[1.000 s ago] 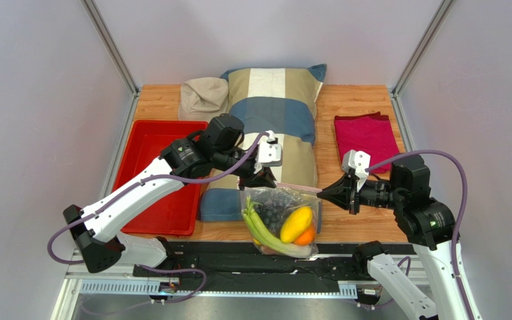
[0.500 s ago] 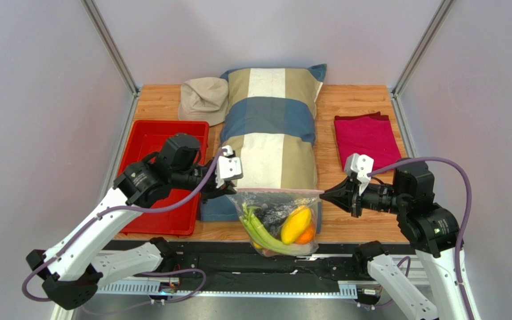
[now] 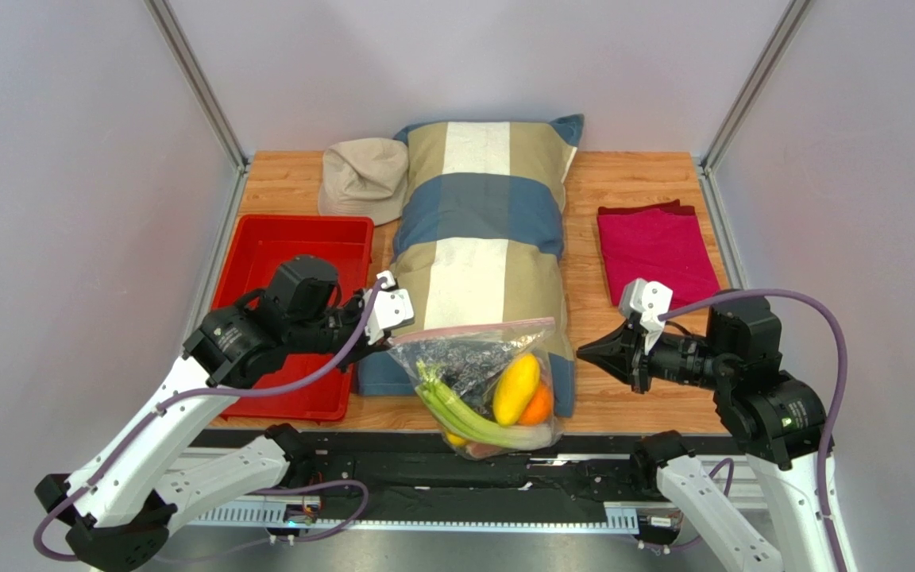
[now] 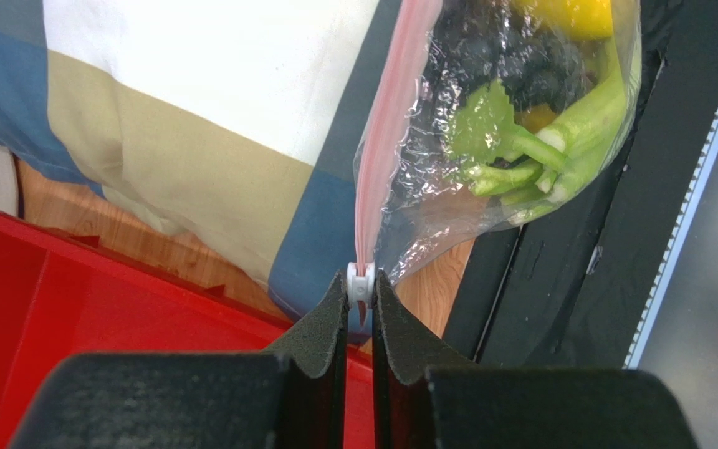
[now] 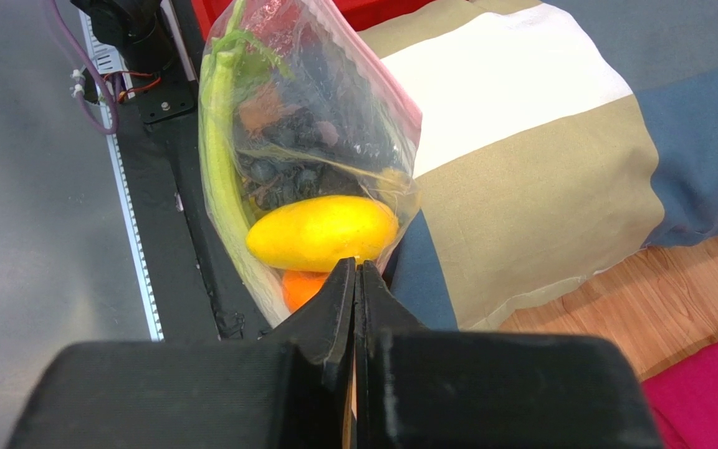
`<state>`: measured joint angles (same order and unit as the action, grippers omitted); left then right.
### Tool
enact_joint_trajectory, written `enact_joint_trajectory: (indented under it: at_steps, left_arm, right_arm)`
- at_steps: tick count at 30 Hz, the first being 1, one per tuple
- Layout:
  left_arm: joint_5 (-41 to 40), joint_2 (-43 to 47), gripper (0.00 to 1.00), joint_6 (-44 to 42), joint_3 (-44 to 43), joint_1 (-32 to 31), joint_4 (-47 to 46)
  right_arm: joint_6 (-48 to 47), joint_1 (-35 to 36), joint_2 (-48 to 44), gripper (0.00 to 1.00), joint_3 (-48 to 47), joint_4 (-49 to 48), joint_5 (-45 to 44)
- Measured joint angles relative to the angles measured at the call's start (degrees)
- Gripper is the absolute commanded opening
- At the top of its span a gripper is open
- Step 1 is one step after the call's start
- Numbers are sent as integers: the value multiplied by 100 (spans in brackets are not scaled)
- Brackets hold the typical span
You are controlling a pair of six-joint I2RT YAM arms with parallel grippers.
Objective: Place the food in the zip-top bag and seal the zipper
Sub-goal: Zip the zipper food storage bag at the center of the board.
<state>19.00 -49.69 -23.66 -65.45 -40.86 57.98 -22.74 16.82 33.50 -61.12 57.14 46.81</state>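
Zip-top bag (image 3: 474, 372) noted at the middle of the table's (image 3: 641, 179) near edge, propped against the near end of the striped pillow (image 3: 480, 227), with its bottom overhanging the black rail (image 3: 600, 459). Celery (image 3: 465, 414), yellow mango (image 3: 515, 387), orange (image 3: 538, 409) and dark grapes (image 3: 460, 360) are seen inside. The zipper (image 3: 489, 328), a pink strip, is carried along the top. Left gripper (image 4: 361, 292) is nearly closed on the zipper, whose small white slider (image 4: 361, 278) is pinched at the strip's left end, beside the red tray (image 3: 271, 256). Right gripper (image 5: 354, 273) is held with jaws pressed fully together, just beside the bag's right edge; whether film is caught cannot be told.
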Motion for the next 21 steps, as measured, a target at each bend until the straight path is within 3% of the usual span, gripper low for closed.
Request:
enact_joint_trajectory:
  at_steps: [8, 10, 11, 13, 14, 16, 17, 18, 19, 21]
  left_arm:
    - [-55, -446, 2, -15, -380, 13, -68]
    - [-105, -551, 9, -28, -439, 48, -92]
    - [-120, -612, 15, -31, -474, 74, -118]
    - [-144, -758, 45, -31, -590, 149, -155]
    - [-149, -861, 55, -7, -688, 201, -168]
    - [-160, -1038, 90, -2, -916, 313, -236]
    - [-149, -1102, 99, 4, -1023, 372, -267]
    - [-127, -1134, 99, 15, -1117, 415, -278]
    - [-81, -1143, 99, 59, -1207, 463, -278]
    - [74, -1099, 99, 140, -1384, 525, -238]
  right_arm:
    - [22, 0, 328, 0, -2, -2, 33]
    - [46, 0, 396, 1, -2, -2, 9]
    - [66, 0, 404, 6, -2, -4, -7]
    - [162, 0, 404, 15, -2, -9, -42]
    - [254, 0, 402, 26, -2, -22, -94]
    - [431, 0, 409, 36, -22, -48, -190]
    - [514, 0, 420, 49, -48, -50, -267]
    - [608, 0, 431, 56, -79, -61, -332]
    - [710, 0, 442, 70, -116, -63, -391]
    - [892, 0, 461, 84, -225, -81, -511]
